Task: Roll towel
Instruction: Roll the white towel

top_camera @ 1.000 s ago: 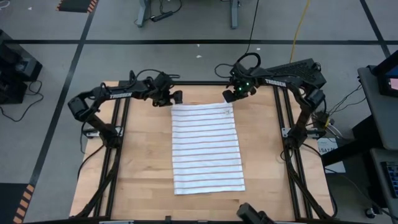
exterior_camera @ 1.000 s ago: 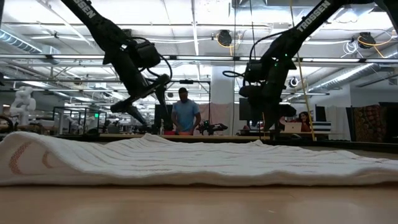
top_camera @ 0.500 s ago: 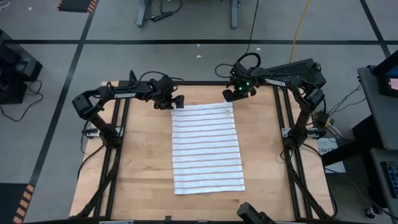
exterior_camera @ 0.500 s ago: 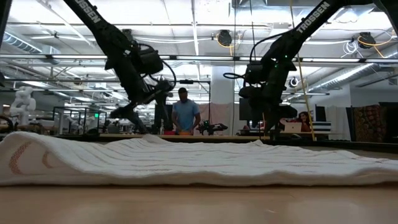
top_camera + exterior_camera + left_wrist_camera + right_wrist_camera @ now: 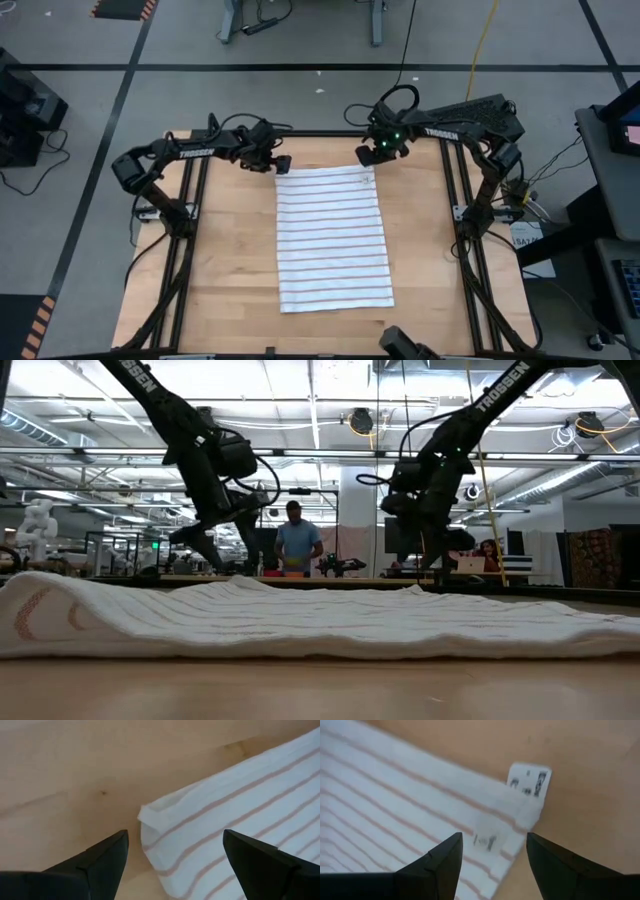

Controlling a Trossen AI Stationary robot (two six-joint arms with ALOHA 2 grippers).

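Observation:
The towel [image 5: 333, 235], white with thin stripes, lies spread flat on the wooden table with its long sides running from far to near. My left gripper [image 5: 281, 164] hovers open just above the towel's far left corner [image 5: 146, 813], one finger on either side of it, touching nothing. My right gripper [image 5: 369, 155] hovers open above the far right corner, where a small white tag [image 5: 530, 780] sticks out from the edge. In the wrist views both grippers, left [image 5: 175, 834] and right [image 5: 494, 836], have nothing between their fingers.
Black frame rails [image 5: 452, 190] run along the table's left and right sides. A dark camera mount [image 5: 405, 345] sits at the near edge. Bare wood [image 5: 230, 250] lies on both sides of the towel. A person [image 5: 297, 545] stands in the room far behind the table.
My left gripper has rolled at the wrist above the towel's far left corner, staying open and in much the same place. The towel has not moved.

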